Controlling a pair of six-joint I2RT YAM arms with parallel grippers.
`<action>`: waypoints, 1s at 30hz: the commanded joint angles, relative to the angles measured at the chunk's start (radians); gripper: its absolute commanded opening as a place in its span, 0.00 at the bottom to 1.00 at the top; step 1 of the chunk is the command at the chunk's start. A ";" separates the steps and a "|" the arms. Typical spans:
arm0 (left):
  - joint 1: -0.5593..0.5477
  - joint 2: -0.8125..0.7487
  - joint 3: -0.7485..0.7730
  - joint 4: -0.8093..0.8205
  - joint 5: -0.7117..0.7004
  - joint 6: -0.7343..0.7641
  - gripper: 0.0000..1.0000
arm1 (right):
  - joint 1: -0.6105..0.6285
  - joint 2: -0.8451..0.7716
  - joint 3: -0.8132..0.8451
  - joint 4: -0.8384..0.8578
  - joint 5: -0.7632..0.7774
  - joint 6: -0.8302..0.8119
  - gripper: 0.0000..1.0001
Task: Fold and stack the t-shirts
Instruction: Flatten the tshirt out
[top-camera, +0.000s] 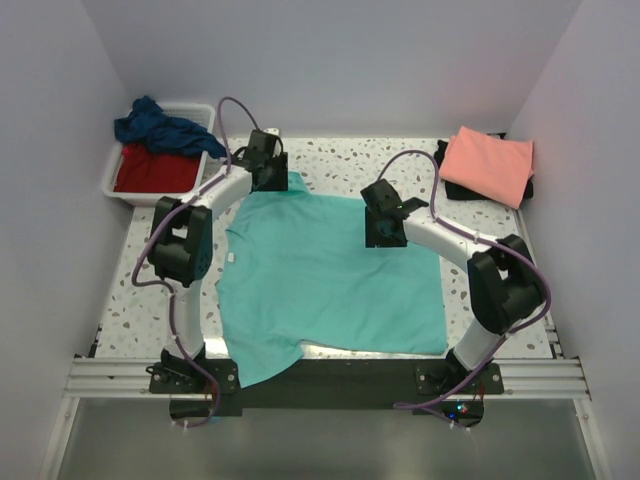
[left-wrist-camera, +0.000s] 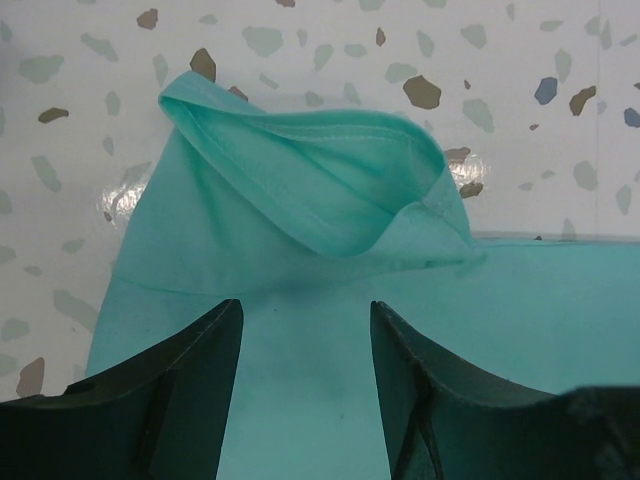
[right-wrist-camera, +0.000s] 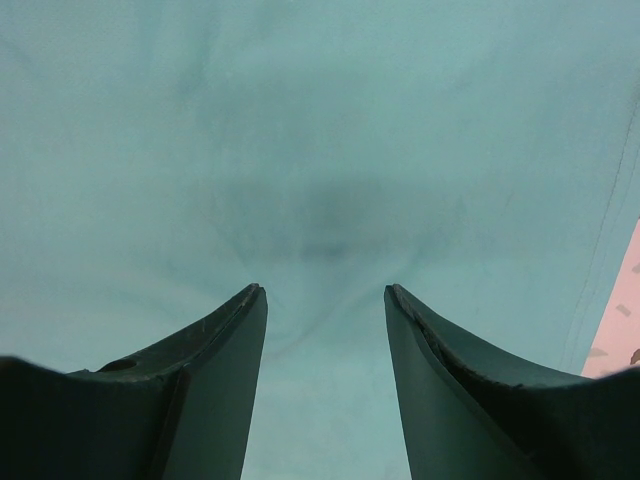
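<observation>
Top external view: the turquoise t-shirt (top-camera: 330, 280) lies spread flat in the middle of the speckled desk (top-camera: 330, 158). The left gripper (top-camera: 268, 165) is at the shirt's 11 o'clock corner. Its jaws are wide apart by a bunched sleeve (left-wrist-camera: 320, 170) and hold nothing. The right gripper (top-camera: 385, 225) is over the shirt at 1 o'clock, also wide, with only flat cloth between its jaws. At 2 o'clock a folded salmon-pink t-shirt (top-camera: 488, 165) lies on a black t-shirt (top-camera: 443, 158). At 10 o'clock a white tub (top-camera: 205, 165) holds a red t-shirt (top-camera: 155, 170) and a navy blue t-shirt (top-camera: 160, 128).
</observation>
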 joint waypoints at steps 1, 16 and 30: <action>-0.006 0.027 0.043 -0.037 -0.010 -0.034 0.58 | 0.008 -0.006 0.035 0.009 0.010 0.018 0.55; -0.006 0.128 0.087 0.007 0.050 -0.039 0.58 | 0.006 0.014 0.066 -0.011 0.021 0.006 0.55; -0.018 0.166 0.116 0.237 0.089 -0.019 0.58 | 0.008 0.015 0.080 -0.035 0.033 0.005 0.54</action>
